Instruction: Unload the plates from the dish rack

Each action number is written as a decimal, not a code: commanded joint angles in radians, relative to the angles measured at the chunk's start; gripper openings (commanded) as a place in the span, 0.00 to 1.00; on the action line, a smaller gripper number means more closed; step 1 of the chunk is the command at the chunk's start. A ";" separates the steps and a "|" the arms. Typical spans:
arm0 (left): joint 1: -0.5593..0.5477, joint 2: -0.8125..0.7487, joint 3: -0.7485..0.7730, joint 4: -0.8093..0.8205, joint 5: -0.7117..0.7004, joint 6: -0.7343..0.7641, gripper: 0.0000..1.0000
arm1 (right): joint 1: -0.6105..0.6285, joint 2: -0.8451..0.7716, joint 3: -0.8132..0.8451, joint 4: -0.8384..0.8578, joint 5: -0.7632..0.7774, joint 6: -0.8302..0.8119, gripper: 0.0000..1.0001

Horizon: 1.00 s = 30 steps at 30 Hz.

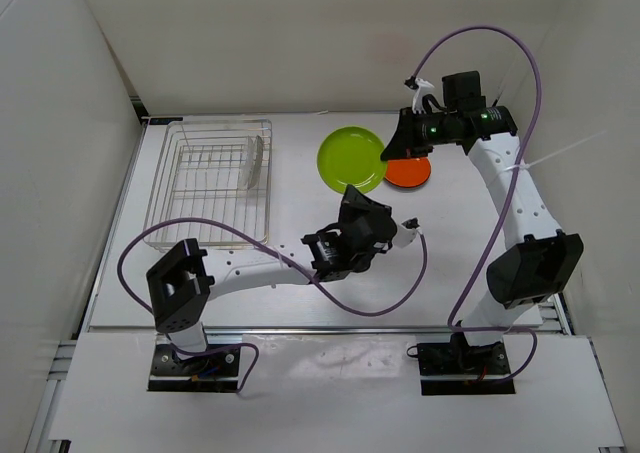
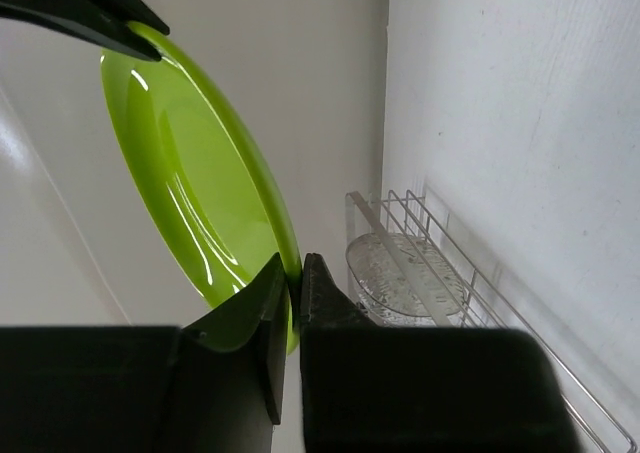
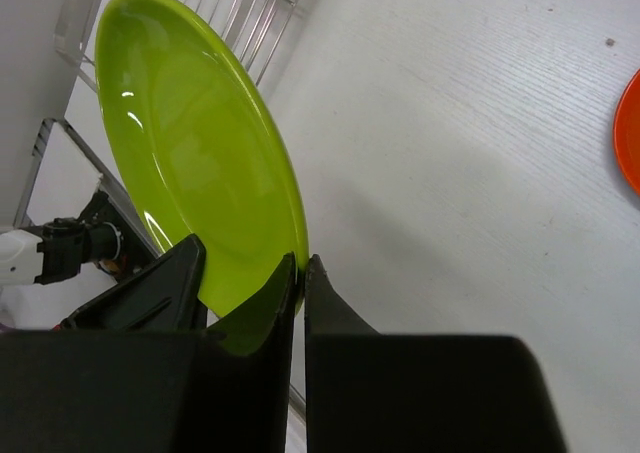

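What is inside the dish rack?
One clear plate stands on edge near the right wall of the dish rack. Nothing covers the rack from above; no other plate shows inside.

White-shelled left arm and right arm, black joints and base plates, each trailing a looping purple cable

Glossy lime green plate, thin silver wire dish rack (textured clear plate), matt white table

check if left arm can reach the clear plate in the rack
Probably not yet: the left end effector is shut on the lime green plate, which the right end effector also grips.
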 commanded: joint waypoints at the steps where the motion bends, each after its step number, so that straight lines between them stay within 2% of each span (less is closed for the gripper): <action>1: 0.023 -0.017 0.051 0.024 -0.006 -0.027 0.11 | -0.014 0.004 -0.002 0.026 -0.034 0.000 0.00; 5: 0.036 -0.008 0.051 0.043 -0.015 -0.027 0.11 | -0.025 0.013 -0.011 0.026 -0.022 0.009 0.00; 6: 0.036 -0.008 0.051 0.054 -0.015 -0.015 0.20 | -0.025 0.013 -0.011 0.035 -0.008 0.018 0.00; 8: 0.036 0.002 0.051 0.054 -0.015 -0.014 0.26 | -0.025 0.013 -0.011 0.035 0.003 0.019 0.00; 9: 0.045 0.011 0.051 0.066 -0.025 -0.014 0.35 | -0.025 0.013 -0.011 0.044 0.003 0.019 0.00; 10: 0.045 0.011 0.061 0.055 -0.025 -0.014 0.55 | -0.025 0.004 -0.023 0.045 0.012 0.028 0.00; 12: 0.045 0.020 0.071 0.055 -0.025 -0.014 0.57 | -0.025 0.004 -0.023 0.045 0.012 0.028 0.00; 14: 0.045 0.020 0.071 0.055 -0.025 -0.014 0.69 | -0.025 -0.006 -0.023 0.045 0.026 0.028 0.00; 15: 0.045 0.020 0.071 0.055 -0.025 -0.024 0.78 | -0.025 -0.015 -0.023 0.054 0.026 0.028 0.00; 17: 0.045 0.020 0.080 0.035 -0.025 -0.024 0.80 | -0.025 -0.015 -0.034 0.067 0.100 0.052 0.00; 18: 0.045 0.020 0.089 0.020 -0.025 -0.037 0.85 | -0.025 -0.015 -0.034 0.068 0.101 0.067 0.00; 19: 0.045 0.020 0.089 -0.003 -0.025 -0.066 1.00 | -0.034 -0.006 -0.034 0.077 0.186 0.083 0.00; 24: 0.052 -0.003 0.172 -0.297 0.024 -0.226 1.00 | -0.152 0.127 0.044 0.098 0.365 0.152 0.00; 26: 0.084 -0.030 0.193 -0.336 0.035 -0.276 1.00 | -0.205 0.171 0.058 0.153 0.395 0.152 0.00; 29: 0.209 -0.044 0.233 -0.412 0.081 -0.342 1.00 | -0.238 0.272 0.124 0.166 0.469 0.112 0.00; 30: 0.294 -0.044 0.288 -0.442 0.107 -0.396 1.00 | -0.250 0.321 0.160 0.166 0.501 0.103 0.00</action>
